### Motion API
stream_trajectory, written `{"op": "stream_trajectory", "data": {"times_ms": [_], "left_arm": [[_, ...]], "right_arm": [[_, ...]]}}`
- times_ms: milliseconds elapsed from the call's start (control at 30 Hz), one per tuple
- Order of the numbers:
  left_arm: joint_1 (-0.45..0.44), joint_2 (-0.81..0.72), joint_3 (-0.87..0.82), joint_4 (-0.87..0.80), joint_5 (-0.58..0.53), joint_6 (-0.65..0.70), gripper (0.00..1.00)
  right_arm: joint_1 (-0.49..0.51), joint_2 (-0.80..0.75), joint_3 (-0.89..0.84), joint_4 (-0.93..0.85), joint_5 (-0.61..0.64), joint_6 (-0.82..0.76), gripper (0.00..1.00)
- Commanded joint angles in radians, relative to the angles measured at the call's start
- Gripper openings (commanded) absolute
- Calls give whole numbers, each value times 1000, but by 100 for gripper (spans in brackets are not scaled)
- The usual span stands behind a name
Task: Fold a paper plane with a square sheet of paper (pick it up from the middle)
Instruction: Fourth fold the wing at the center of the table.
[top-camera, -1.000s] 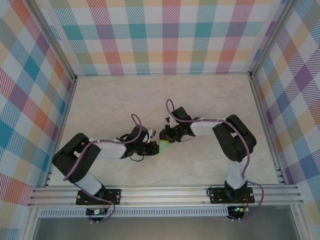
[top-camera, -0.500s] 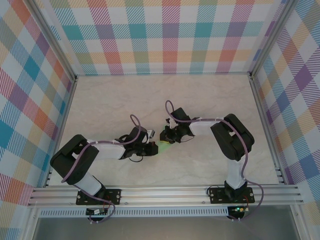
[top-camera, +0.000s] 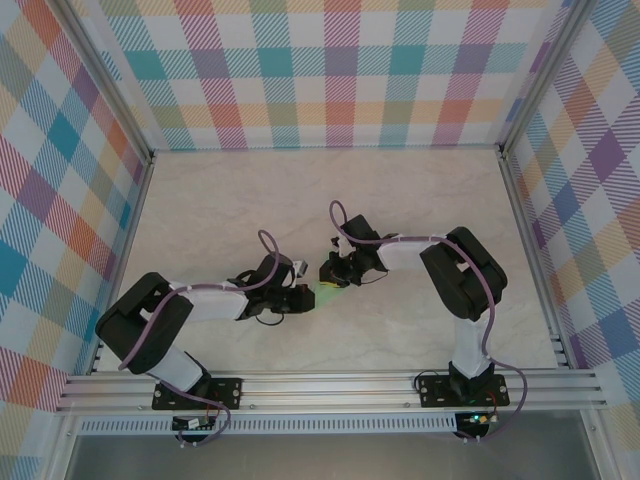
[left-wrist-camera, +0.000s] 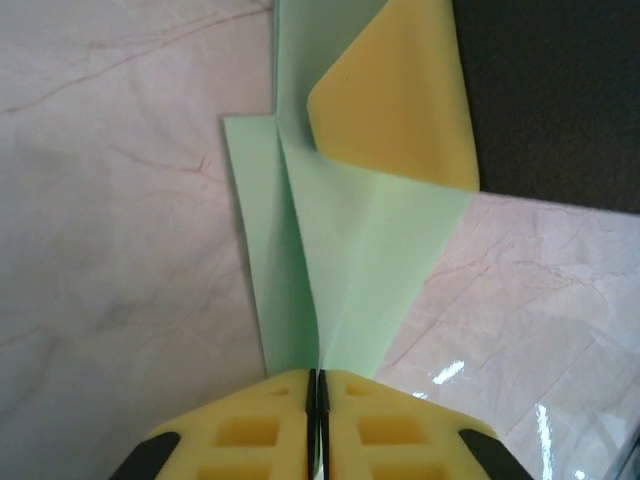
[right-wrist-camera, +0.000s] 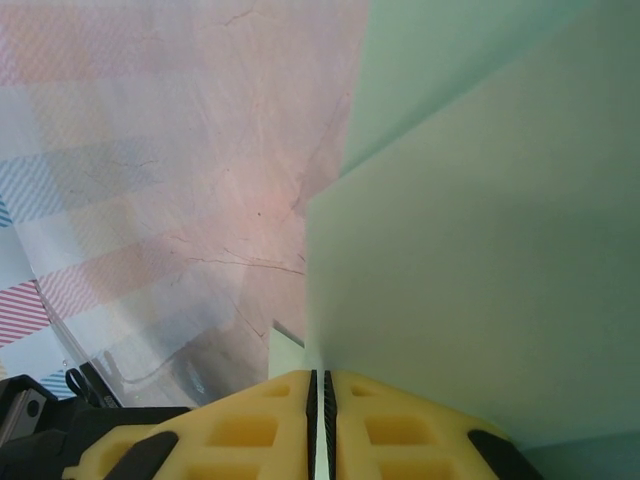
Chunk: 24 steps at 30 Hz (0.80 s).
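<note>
We see the pale marbled bench (top-camera: 200, 220), over whose middle the black-and-white left arm (top-camera: 200, 298) and right arm (top-camera: 420, 250) reach inward until their wrists nearly meet. Between them sits the paper plane (top-camera: 328, 292), a small pale mint-green folded paper dart with a centre crease; we cannot tell whether it rests on the bench or hangs just above it. The left pincer (left-wrist-camera: 316, 375) is clenched on the crease at one end, with the paper running between its yellow fingers. The right pincer (right-wrist-camera: 320, 378) is clamped on a flap edge from the opposite side. We judge this two-sided hold keeps the thin sheet steady while a fold is set.
</note>
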<state>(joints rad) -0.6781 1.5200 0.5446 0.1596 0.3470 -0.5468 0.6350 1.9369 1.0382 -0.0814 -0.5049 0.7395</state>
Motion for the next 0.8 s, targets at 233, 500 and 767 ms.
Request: {"op": "stream_trajectory", "data": {"times_ms": [233,500,767], "left_arm": [[15,-191,53,-220,-82,-33,18],[15,-87,104,-157,-22,-48,14],[15,28,150,-86,81,-48,10]], "right_arm": [[-7,28,-11,-29,45,-26,13],[-7,30,-9,-19,39,-24,13],[-6,31,-3,-32,42,-25,13]]}}
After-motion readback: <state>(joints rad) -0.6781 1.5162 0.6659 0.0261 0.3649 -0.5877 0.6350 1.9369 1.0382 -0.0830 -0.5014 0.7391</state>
